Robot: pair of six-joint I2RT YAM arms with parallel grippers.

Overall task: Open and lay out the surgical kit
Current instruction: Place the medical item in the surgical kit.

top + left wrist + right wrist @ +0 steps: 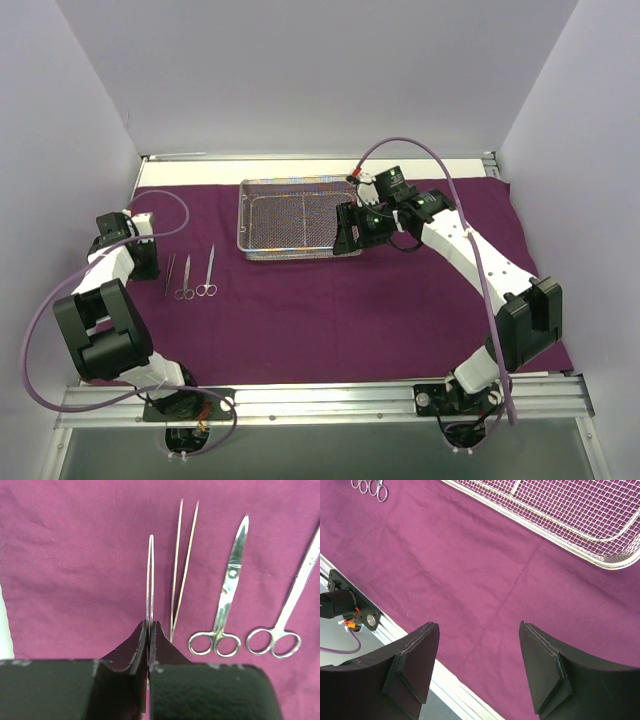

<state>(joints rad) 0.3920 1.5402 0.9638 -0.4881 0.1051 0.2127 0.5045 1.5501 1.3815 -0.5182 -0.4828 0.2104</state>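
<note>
From above I can see the whole purple cloth point(330, 320) spread flat on the table, with the wire tray point(300, 222) sitting on it near the back. The right claw point(350, 232) is by the tray's right end. The left claw point(145, 262) is far over on the left, beside a little row of metal tools. From up there the tools are tiny and hard to tell apart. The camera on the left wrist shows them much better. The left claw point(149, 630) is clenched tight on thin tweezers point(150, 580), seen from the edge like a skinny sliver. Just right of them lie the other tweezers point(180, 565), then the short scissors point(226, 600), then the long scissors point(287, 615), all on the cloth with their rings toward the claw. The long scissors' tip is cut off by the picture's edge. The black fingers hide the near end of the thin tweezers, and I cannot tell if those tweezers touch the cloth or hang just above it. The camera on the right wrist shows the right claw point(480, 630) released, its fingers spread apart and holding nothing, over bare cloth. Only a corner of the tray shows at the top right, near but apart from the fingers. A few ring handles point(370, 487) peek in at the top left, with the rest cut off.
</note>
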